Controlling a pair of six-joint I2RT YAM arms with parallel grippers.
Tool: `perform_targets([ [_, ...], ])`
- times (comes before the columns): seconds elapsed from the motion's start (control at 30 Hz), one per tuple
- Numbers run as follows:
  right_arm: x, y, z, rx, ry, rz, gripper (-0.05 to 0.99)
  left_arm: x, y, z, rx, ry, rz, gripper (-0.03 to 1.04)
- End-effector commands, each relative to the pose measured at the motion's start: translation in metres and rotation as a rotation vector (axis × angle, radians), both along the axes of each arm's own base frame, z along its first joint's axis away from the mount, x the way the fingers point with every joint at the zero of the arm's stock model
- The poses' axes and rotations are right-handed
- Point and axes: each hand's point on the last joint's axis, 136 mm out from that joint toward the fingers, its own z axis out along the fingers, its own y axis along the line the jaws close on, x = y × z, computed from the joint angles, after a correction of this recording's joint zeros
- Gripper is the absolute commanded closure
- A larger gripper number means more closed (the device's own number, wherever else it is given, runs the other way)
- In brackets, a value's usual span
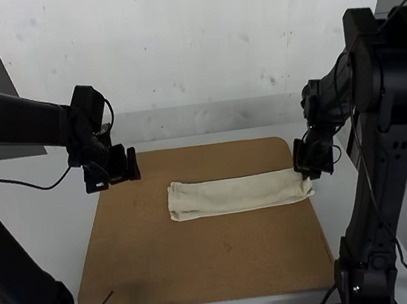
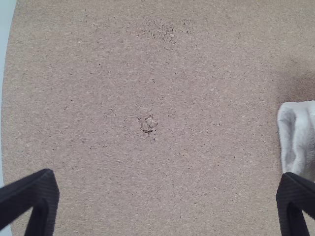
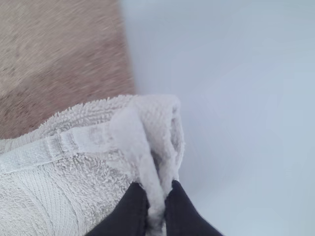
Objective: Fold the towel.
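Towel: your towel [image 1: 239, 194] lies as a long narrow strip, already folded, across the board [image 1: 203, 264]; its right end pokes past the board's edge over the table [image 1: 53, 209].
Right gripper: your right gripper [image 3: 156, 196] has its jaws pinching a bunched bit of that end, seemingly near a corner, though the view is too tight to be sure how many layers are in.
Left gripper: your left gripper [image 2: 167, 182] has its jaws spread over bare board, beside the towel's other end.
Slip risk: if you've caught only the top layer, a lift could peel it open and undo the strip.
Skew risk: pulling from one corner may twist the end; the halves would then land crooked.
Drag risk: nothing pins the far end, so a low, fast pull could slide the whole strip.
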Motion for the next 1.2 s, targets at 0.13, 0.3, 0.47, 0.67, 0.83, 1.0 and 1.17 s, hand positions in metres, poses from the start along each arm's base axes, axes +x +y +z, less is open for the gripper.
perform_targets([
  [0.13,0.002,-0.084,0.022,-0.091,-0.065,-0.069,0.92,-0.005,-0.001,0.01,-0.01,-0.035,-0.012,0.02],
  [0.3,0.005,-0.092,0.032,-0.096,-0.062,-0.076,0.92,-0.008,-0.001,0.006,-0.009,-0.022,-0.015,0.02],
  [0.47,0.009,-0.039,0.042,-0.07,-0.062,0.012,0.92,-0.011,-0.002,0.003,-0.009,-0.014,-0.016,0.02],
  [0.67,0.015,0.067,0.054,-0.058,-0.086,0.171,0.92,-0.012,0.004,0.006,-0.01,-0.027,-0.003,0.02],
  [0.83,0.015,0.147,0.056,-0.075,-0.082,0.292,0.92,-0.016,0.007,0.005,-0.01,-0.025,0.007,0.02],
  [1.0,0.015,0.207,0.054,-0.077,-0.067,0.365,0.92,-0.018,0.011,0.003,-0.009,-0.022,0.016,0.02],
  [1.17,0.013,0.246,0.051,-0.067,-0.055,0.405,0.92,-0.021,0.016,-0.001,-0.012,-0.011,0.027,0.02],
])
